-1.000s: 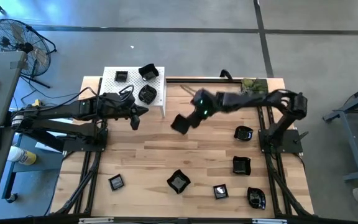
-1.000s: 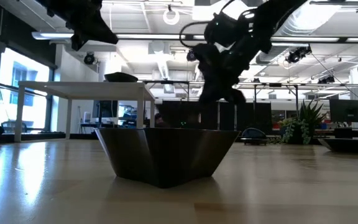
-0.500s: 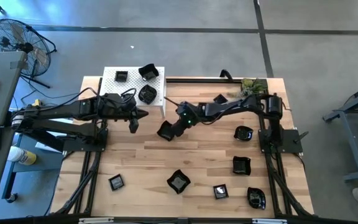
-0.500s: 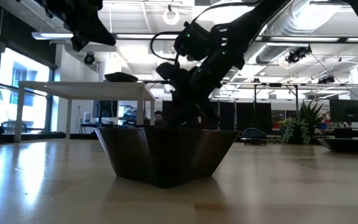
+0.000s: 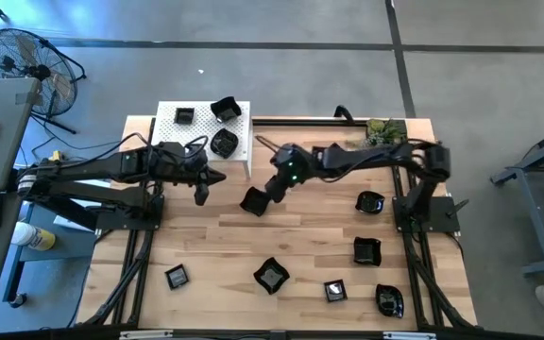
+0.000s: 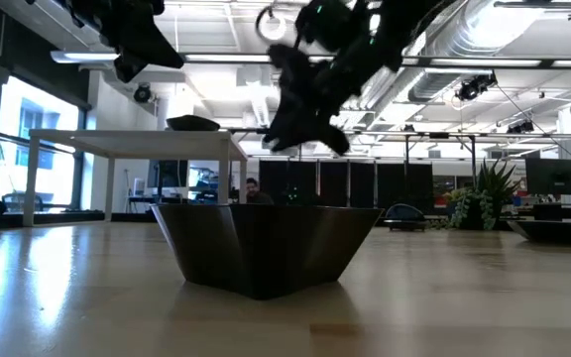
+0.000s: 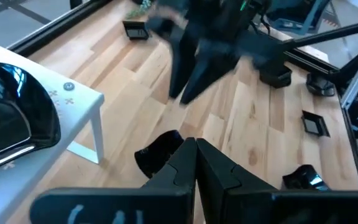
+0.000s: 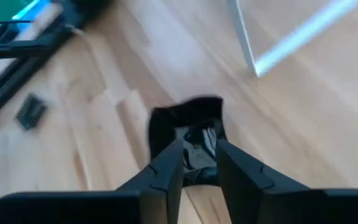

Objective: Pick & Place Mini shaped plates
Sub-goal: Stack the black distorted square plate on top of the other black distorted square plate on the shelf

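Small glossy black angular plate (image 5: 253,200) on tabletop, just below right hand (image 5: 274,187) — fingers apart, released; next, retreat.

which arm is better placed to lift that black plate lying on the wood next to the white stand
Probably the left. The left gripper hovers shut between the white stand and the plate. The right gripper, open, sits beside the plate, but its arm stretches far across the table.

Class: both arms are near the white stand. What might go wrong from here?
1. The right gripper hovers open above a black plate; descending carelessly may knock it.
2. The left gripper, fingers shut, points toward that plate, so the arms might collide.
3. The white stand is close; a nudged plate may strike its leg.
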{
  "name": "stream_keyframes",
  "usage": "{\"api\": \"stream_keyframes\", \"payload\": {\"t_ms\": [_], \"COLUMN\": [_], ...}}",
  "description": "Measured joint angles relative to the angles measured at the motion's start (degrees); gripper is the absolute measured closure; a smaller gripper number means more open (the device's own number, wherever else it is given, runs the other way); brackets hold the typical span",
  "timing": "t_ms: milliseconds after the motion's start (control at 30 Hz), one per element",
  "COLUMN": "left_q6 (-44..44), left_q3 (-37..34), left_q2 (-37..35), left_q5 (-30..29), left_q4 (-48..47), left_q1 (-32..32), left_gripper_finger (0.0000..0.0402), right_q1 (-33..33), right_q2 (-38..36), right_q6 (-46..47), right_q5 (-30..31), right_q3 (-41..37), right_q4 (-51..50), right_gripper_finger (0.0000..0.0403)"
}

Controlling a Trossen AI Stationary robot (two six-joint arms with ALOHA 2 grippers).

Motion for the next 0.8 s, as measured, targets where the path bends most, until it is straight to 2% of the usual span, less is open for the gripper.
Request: {"api": "stream_keyframes", "payload": {"t_ms": [100,233,333,433,600,800], "left_q6": [0.0,0.0,-1.0,-4.4,-18.7,-38.3], "left_q3": [0.0,0.0,0.0,0.0,0.0,0.0], "left_q2": [2.0,5.5,8.9,11.8,15.4,17.4], "left_q5": [0.0,1.2,2.3,-0.1,-4.6,-5.2], "left_q4": [-0.3,0.4,1.6,2.1,2.1,2.1], "left_q1": [0.0,0.0,-0.6,-2.4,-4.8,-5.5], "left_gripper_finger": [0.0396,0.0396,0.0396,0.0396,0.0396,0.0396], "right_q1": [0.6,0.6,-0.1,-0.5,-0.8,-0.8], "right_q2": [-4.5,-10.6,-15.5,-20.8,-29.2,-37.5], "right_q6": [-5.1,-7.3,-5.5,-3.2,-1.0,0.1], "right_q5": [3.4,3.8,1.1,0.8,1.4,2.4], "right_q3": [-0.6,-8.7,-17.1,-24.1,-33.3,-40.5], "right_q4": [-3.2,2.5,8.9,11.3,11.7,12.2], "right_gripper_finger": [0.0346,0.0395,0.0390,0.0391,0.0398,0.0399]}}
